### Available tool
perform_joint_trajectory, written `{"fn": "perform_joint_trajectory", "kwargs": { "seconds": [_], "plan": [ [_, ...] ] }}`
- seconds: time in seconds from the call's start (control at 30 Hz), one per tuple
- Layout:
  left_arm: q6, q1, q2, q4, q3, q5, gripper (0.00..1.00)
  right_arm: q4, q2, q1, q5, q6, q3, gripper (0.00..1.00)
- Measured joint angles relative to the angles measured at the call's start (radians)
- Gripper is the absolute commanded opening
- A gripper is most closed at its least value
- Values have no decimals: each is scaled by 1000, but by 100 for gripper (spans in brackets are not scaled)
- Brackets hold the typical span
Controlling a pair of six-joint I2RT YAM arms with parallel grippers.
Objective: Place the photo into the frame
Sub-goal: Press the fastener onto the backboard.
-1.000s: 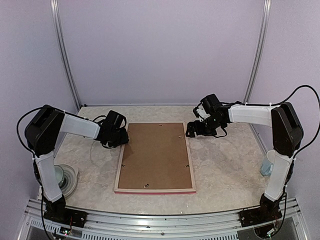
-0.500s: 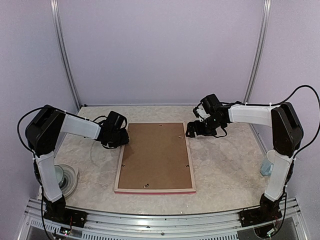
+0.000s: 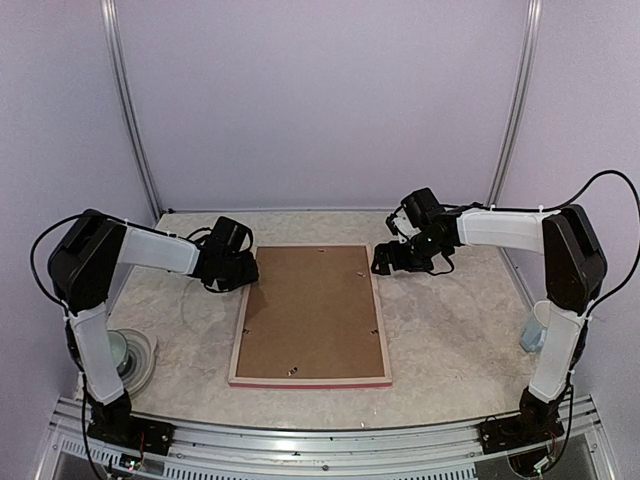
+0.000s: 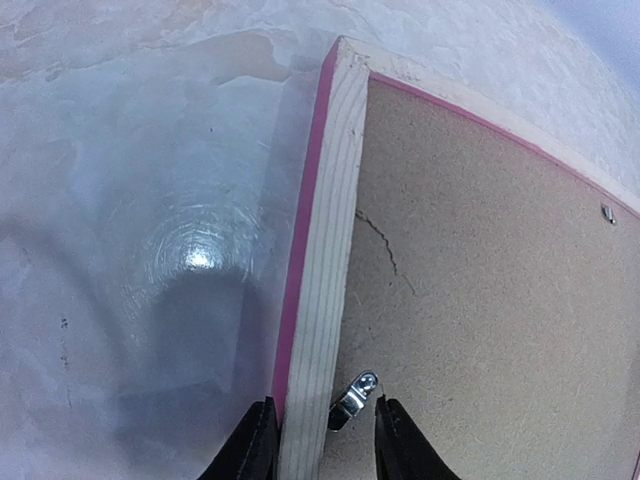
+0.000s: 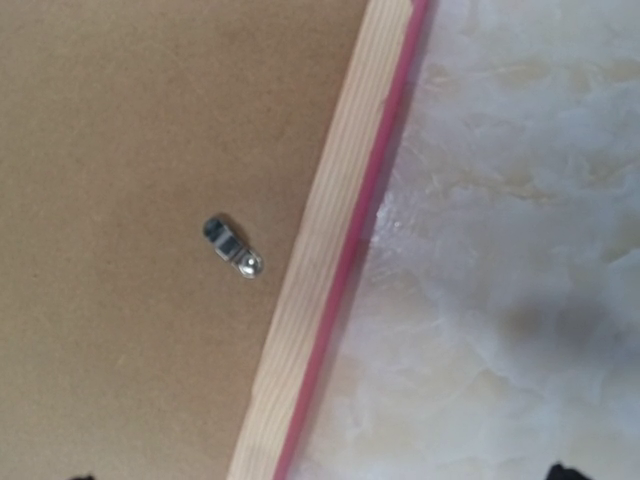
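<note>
Top external, frame [image 3: 240, 335]: lies face down mid-bench [image 3: 450, 320], brown backing board [image 3: 312, 310] uppermost.
Left wrist, left pincer [image 4: 320, 445]: fingers apart, astride the frame's left rail, just beside a metal clip [image 4: 352, 398].
Right wrist, right pincer [image 3: 383, 264]: tips wide apart, hovering over the right rail near a second clip [image 5: 232, 245].

Pink-edged frame [image 3: 310, 380] flat, back side up
</note>
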Motion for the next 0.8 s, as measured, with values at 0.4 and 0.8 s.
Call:
{"fn": "perform_joint_trajectory", "kwargs": {
  "seconds": [0.4, 0.8],
  "plan": [
    [-8, 2, 36, -16, 14, -8, 34, 0, -7, 0, -3, 0, -11, 98],
    [-10, 2, 47, -13, 26, -13, 33, 8, -28, 0, -35, -6, -23, 87]
  ]
}}
